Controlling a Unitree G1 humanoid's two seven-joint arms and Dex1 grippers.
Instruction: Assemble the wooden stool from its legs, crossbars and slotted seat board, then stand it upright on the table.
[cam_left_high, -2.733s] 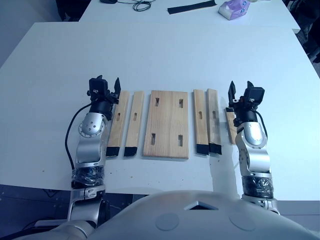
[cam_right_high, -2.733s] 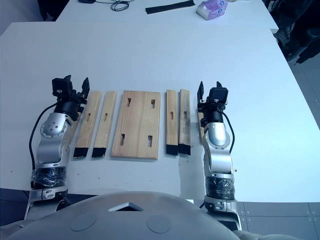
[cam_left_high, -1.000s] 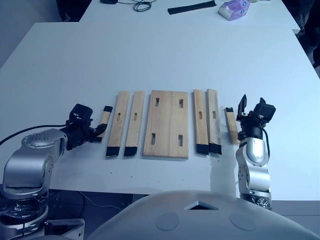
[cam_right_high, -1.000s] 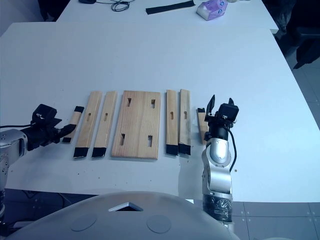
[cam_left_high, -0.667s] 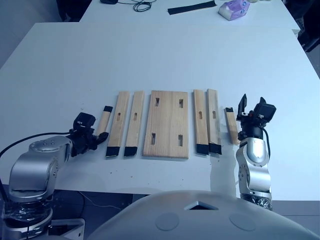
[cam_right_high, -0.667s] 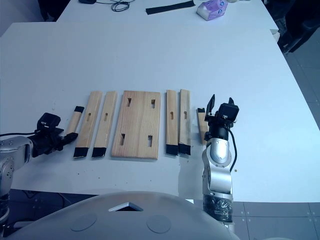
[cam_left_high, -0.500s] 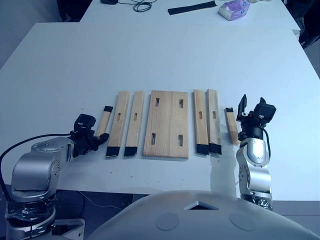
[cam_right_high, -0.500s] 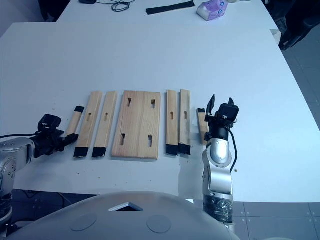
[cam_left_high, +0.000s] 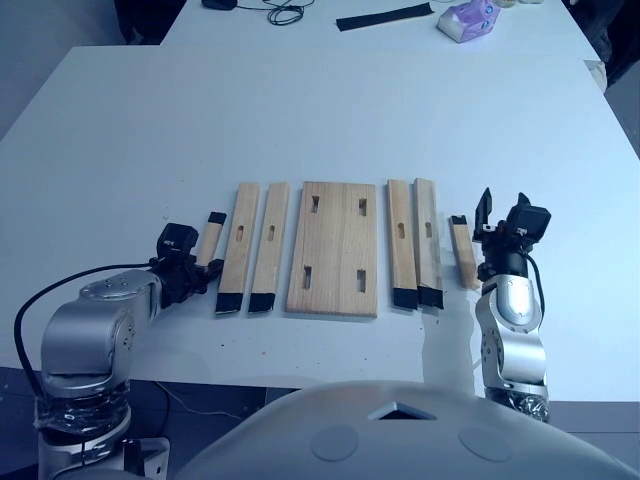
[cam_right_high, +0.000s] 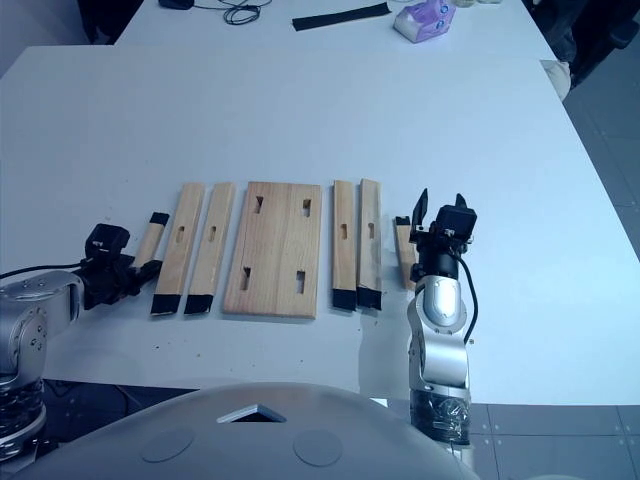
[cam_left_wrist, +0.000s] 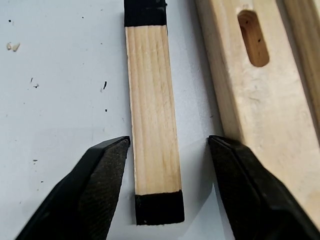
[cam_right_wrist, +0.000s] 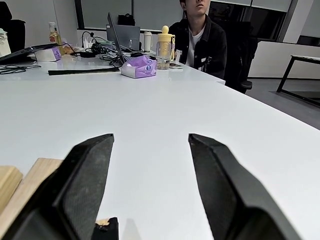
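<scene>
Left eye view: slotted seat board (cam_left_high: 332, 248) flat on table (cam_left_high: 320, 110), centre. Four legs (cam_left_high: 268, 245), two each side. Two crossbars outermost. Left gripper (cam_left_wrist: 169, 145) fingers spread, straddling left crossbar (cam_left_high: 209, 240); right gripper (cam_left_high: 503, 205) spread beside right crossbar (cam_left_high: 462, 252). Beyond: tissue pack (cam_left_high: 466, 17), black strip (cam_left_high: 384, 15).

R crossbar (cam_right_wrist: 107, 230) cut by edge; L leg (cam_left_wrist: 255, 115) cut by edge
</scene>
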